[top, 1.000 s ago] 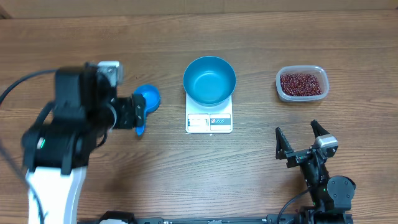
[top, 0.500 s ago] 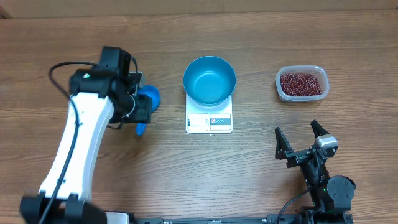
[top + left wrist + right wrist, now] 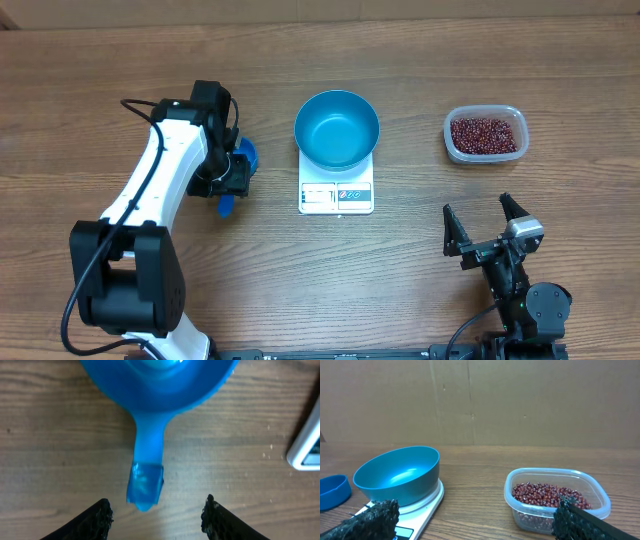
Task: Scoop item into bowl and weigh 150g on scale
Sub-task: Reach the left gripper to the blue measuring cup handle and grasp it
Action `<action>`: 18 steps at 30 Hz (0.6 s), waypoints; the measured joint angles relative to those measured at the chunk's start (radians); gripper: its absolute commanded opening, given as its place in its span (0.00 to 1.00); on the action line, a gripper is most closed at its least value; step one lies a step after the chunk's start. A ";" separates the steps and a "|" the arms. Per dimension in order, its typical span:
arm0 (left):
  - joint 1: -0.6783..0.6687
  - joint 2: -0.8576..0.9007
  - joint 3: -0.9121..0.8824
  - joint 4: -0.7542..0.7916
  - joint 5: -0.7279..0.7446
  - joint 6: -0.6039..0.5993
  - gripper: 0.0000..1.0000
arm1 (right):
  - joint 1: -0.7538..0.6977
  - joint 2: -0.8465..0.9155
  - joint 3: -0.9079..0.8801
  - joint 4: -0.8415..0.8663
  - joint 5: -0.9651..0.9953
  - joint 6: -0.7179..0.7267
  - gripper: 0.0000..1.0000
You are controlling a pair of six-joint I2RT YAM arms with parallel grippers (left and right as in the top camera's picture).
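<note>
Over handle of scoop [image 3: 155,390], left gripper [image 3: 156,509] jaws apart, straddling, not touching; right gripper [image 3: 478,215] wide, empty. Scoop probably light, slippery: pinch mid-handle.

White-shelled left arm [image 3: 150,190], black joints, cables

Left jaws dropped over scoop handle [image 3: 148,455]

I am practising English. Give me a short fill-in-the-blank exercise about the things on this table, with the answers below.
1. The blue bowl stands on the white ____.
2. The red beans lie in a clear plastic ____.
3. The left gripper, open, is lined up with the handle of the small blue ____.

Missing words: scale; tub; scoop.
</note>
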 measured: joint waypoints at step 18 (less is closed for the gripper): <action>-0.003 0.069 -0.022 0.114 -0.008 -0.056 0.45 | 0.000 0.000 0.000 0.000 0.000 0.000 1.00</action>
